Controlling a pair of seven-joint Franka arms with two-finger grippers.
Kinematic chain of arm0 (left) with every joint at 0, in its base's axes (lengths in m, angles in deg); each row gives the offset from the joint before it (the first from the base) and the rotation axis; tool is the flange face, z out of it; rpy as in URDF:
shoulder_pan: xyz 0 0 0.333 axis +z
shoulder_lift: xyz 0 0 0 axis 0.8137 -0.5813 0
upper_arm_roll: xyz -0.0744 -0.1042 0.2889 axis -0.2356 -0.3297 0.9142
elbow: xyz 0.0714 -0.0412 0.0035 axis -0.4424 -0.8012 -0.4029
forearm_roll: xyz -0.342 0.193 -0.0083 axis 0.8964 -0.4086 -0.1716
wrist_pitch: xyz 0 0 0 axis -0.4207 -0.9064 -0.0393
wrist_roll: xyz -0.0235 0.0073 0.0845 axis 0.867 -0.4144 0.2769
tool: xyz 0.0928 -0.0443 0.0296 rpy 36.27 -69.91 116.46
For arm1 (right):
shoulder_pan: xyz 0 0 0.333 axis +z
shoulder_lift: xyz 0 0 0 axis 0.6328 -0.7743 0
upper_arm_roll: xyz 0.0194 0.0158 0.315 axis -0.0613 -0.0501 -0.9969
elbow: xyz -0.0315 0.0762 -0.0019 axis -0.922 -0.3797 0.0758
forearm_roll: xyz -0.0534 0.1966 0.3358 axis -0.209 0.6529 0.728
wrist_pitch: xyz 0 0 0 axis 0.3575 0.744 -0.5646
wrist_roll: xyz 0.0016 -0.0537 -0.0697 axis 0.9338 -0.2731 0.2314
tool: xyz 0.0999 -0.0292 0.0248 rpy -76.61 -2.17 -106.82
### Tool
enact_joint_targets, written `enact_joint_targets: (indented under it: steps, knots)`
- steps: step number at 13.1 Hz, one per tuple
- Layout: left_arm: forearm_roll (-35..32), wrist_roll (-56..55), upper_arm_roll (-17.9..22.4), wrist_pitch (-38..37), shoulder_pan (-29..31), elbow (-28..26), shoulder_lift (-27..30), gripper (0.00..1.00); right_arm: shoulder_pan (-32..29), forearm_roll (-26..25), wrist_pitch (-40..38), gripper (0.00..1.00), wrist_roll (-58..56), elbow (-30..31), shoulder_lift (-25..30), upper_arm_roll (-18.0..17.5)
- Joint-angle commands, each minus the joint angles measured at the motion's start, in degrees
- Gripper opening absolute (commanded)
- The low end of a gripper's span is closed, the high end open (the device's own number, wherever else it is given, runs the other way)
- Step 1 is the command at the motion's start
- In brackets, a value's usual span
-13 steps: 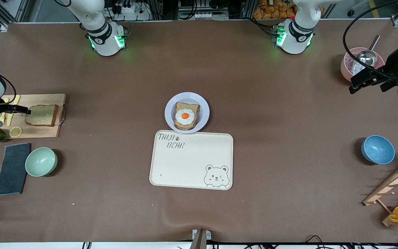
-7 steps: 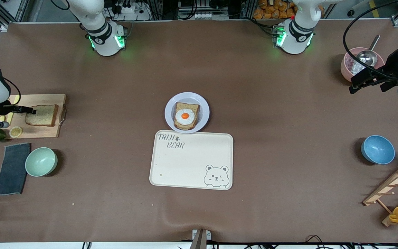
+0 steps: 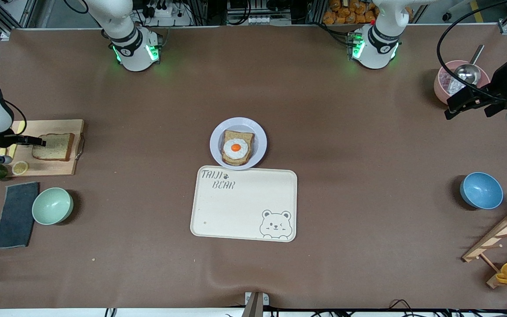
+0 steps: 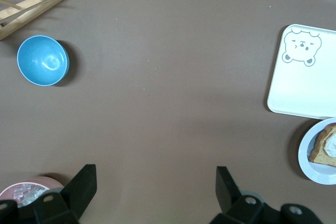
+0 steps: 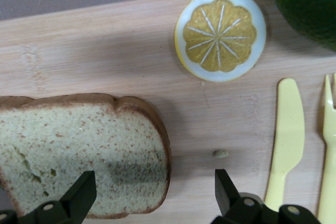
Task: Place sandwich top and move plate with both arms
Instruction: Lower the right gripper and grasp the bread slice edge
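We note right gripper (image 5: pixel 152 203) over cutting board (image 3: pixel 55 127) at right arm's end of tabletop, fingers spread wide, empty, straddling crust edge of sandwich top (image 5: pixel 79 150). Slice lies flat directly below. Left gripper (image 4: pixel 155 190) waits open, well apart from plate (image 3: pixel 258 132).

Two bread slices (image 3: pixel 53 146); three bowls (image 3: pixel 52 205); one plate (image 3: pixel 216 136)

Matt brown table cover (image 3: pixel 350 132), faintly wrinkled. Pale wooden cutting board (image 5: pixel 131 51), smooth, fine-grained. Brown wholemeal bread slice (image 5: pixel 73 150), porous, speckled crumb. Glossy lavender-white round plate (image 3: pixel 260 141). Smooth cream rectangular tray (image 3: pixel 240 211), satin. Pale yellow plastic knife (image 5: pixel 286 129). Glossy blue bowl (image 4: pixel 43 60).
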Motion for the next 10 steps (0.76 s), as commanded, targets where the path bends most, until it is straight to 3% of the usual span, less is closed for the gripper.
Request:
enact_joint_targets:
  steps: [1,7,8,9,10]
  knots:
    - [1.45,-0.05,-0.03,-1.0,0.37,1.07,-0.12,1.0,-1.6,0.24,-0.25,1.0,-0.82,-1.6,-1.88,-1.23]
    - [1.45,-0.05,-0.03,-1.0,0.37,0.98,-0.12,1.0,-1.61,2.87,-0.25,1.0,-2.83,-1.69,-2.76,-1.23]
    - [1.54,-0.05,-0.03,-1.0,0.37,0.98,-0.12,1.0,-1.61,3.14,-0.33,0.56,-3.89,-1.87,-2.68,-1.23]
    - [1.54,-0.05,-0.03,-1.0,0.37,0.98,-0.12,1.0,-1.61,3.14,-0.33,0.19,-4.16,-2.04,-2.67,-1.15]
    - [1.54,-0.05,-0.11,-1.0,0.37,0.98,-0.12,1.0,-1.61,3.14,-0.33,0.0,-4.16,-2.04,-2.67,-1.23]
